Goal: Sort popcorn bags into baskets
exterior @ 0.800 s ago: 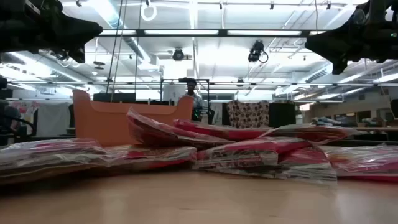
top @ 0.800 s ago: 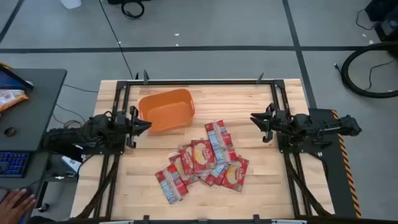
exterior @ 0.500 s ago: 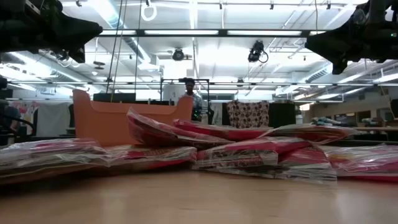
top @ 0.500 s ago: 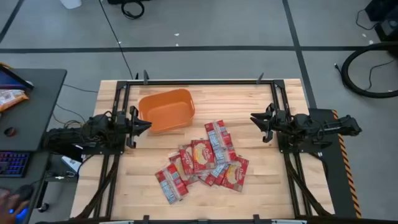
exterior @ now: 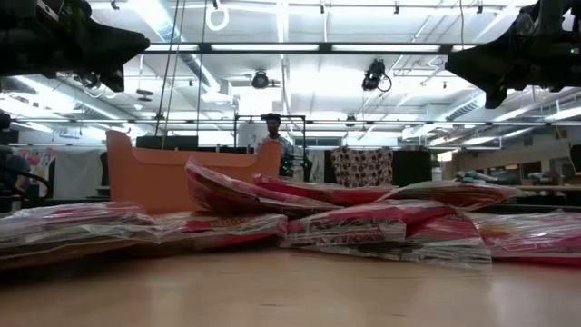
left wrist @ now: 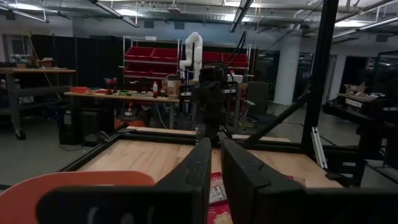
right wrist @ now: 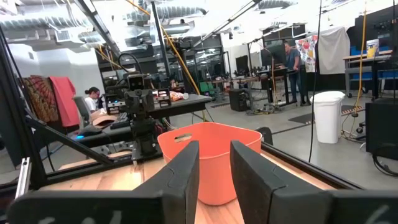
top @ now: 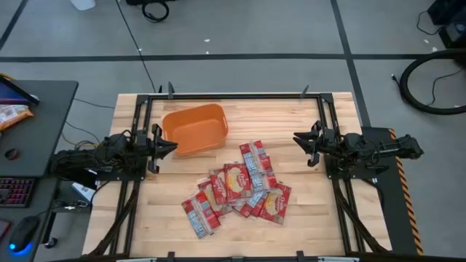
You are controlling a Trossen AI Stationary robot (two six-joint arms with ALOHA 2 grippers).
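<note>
Both my arms parked level above the table [top: 313,218], pointing at each other. Left gripper [top: 172,146] sits at the left edge just beside the orange basket [top: 195,129], right gripper [top: 297,137] at the right edge, well apart from everything. Fingers on both a narrow gap apart, holding nothing. Popcorn bags [top: 238,188]: red flat packets, cream centres, overlapping in a loose heap mid-table, near the basket's front. Basket interior looks bare orange.
</note>
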